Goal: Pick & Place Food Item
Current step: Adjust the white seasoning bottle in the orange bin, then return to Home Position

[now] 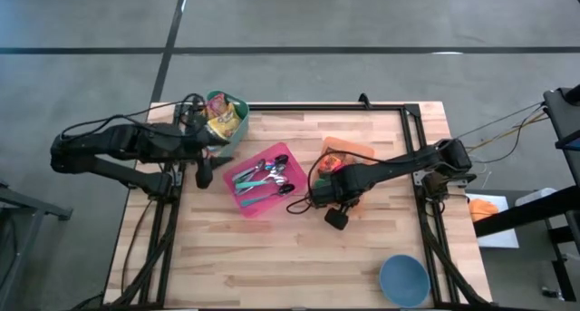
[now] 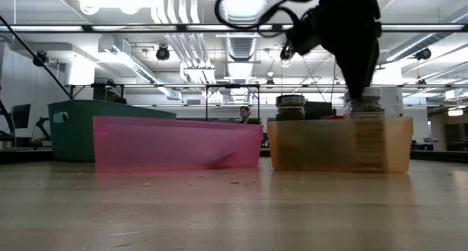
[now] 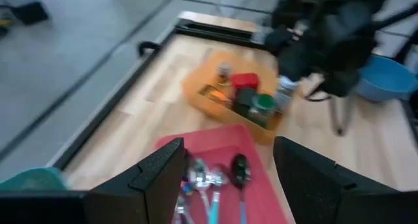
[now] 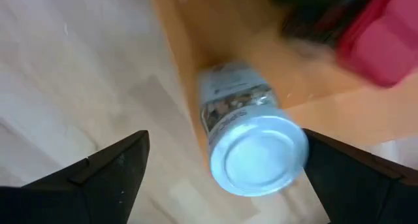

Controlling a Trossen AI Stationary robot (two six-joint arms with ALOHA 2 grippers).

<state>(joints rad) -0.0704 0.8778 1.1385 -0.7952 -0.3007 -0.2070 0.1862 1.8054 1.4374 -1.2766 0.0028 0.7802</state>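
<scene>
From above, the wooden table (image 1: 272, 257) carries a pink tray (image 1: 260, 189) of cutlery at centre, an orange bin (image 1: 349, 153) beside it, a green bin (image 1: 227, 117) of snack packets at the far left corner and a blue bowl (image 1: 403, 280) near the front edge on the right. The right gripper (image 1: 337, 186) hangs over the orange bin's front corner, pointing down, which suits a drop into an open container; the left gripper (image 1: 207, 170) moves near the green bin, clear of the working area. At table height, the orange bin stands just beside the pink tray, with dark-lidded jars (image 2: 290, 106) rising above its rim, and the right arm descends to a jar at the bin's right end (image 2: 363, 105). The left wrist camera looks past its own parted, empty fingers (image 3: 160, 178) across the pink tray toward the orange bin, where a red-lidded container (image 3: 244, 81) and a green-lidded one (image 3: 262, 104) stand packed together. The right wrist camera looks straight down on a silver-lidded spice jar (image 4: 251, 145) standing upright in the bin's corner against the wall; the fingers (image 4: 111, 168) stand spread wide on either side of the lid, so the jar is released. In my judgement the placement is complete and the jar rests on its own base.
</scene>
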